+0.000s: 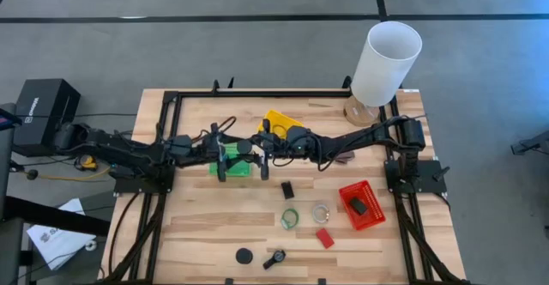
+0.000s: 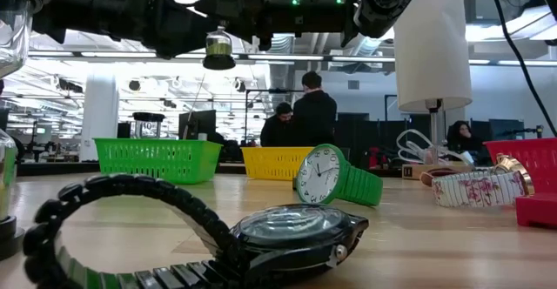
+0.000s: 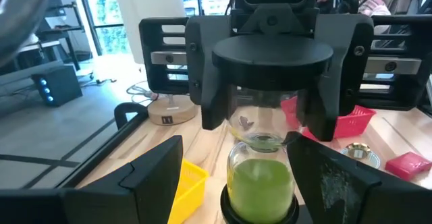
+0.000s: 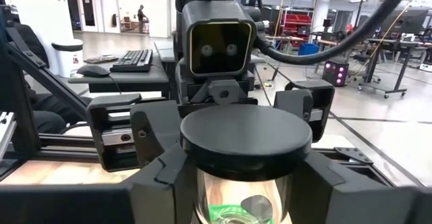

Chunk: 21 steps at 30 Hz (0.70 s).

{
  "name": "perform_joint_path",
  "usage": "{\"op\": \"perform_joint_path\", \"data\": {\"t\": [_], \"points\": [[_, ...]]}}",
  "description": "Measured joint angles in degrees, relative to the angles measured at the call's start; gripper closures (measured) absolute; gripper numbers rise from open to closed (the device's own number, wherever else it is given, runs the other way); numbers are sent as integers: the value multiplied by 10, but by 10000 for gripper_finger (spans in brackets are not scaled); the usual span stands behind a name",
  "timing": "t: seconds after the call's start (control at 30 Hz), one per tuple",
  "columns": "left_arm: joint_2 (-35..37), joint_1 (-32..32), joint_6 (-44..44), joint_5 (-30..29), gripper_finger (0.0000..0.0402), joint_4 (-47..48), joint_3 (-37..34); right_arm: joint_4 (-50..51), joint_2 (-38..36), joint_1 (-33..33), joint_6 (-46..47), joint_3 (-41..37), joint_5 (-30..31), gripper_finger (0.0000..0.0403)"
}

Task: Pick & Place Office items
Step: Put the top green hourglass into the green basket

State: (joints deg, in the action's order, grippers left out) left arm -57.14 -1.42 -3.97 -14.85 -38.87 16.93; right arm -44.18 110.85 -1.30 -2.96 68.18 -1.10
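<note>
On the wooden table (image 1: 197, 225) lie, from left to right, one black puck (image 1: 244, 255), one dark piece with a round end (image 1: 274, 259), one dark block (image 1: 287, 189), one green ring (image 1: 290, 219), one clear ring (image 1: 321, 212), one red block (image 1: 324, 238) and one brown oblong (image 1: 343, 158). A second dark block (image 1: 358, 205) sits in the red tray (image 1: 374, 218). There are three mesh trays, the others being the green tray (image 1: 233, 170) and the yellow tray (image 1: 276, 118), and one white cylinder (image 1: 386, 57). Both arms reach level to mid-table above the green tray, meeting at one hourglass. The left gripper (image 3: 236, 150) straddles its green base, fingers apart and seemingly not gripping. The right gripper (image 3: 266, 109) is clamped under its black top (image 3: 271, 52). Beyond lie grey floor, desks and a standing person (image 2: 313, 106).
</note>
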Motion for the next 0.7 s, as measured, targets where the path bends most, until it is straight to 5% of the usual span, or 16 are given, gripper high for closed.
{"op": "perform_joint_path", "data": {"t": [0.3, 0.7], "points": [[0, 9, 0, 17, 142, -9, 0, 0, 0, -3, 0, 0, -2, 199], [-45, 9, 0, 43, 161, -24, 12, -7, 0, -5, 0, 0, -4, 237]]}}
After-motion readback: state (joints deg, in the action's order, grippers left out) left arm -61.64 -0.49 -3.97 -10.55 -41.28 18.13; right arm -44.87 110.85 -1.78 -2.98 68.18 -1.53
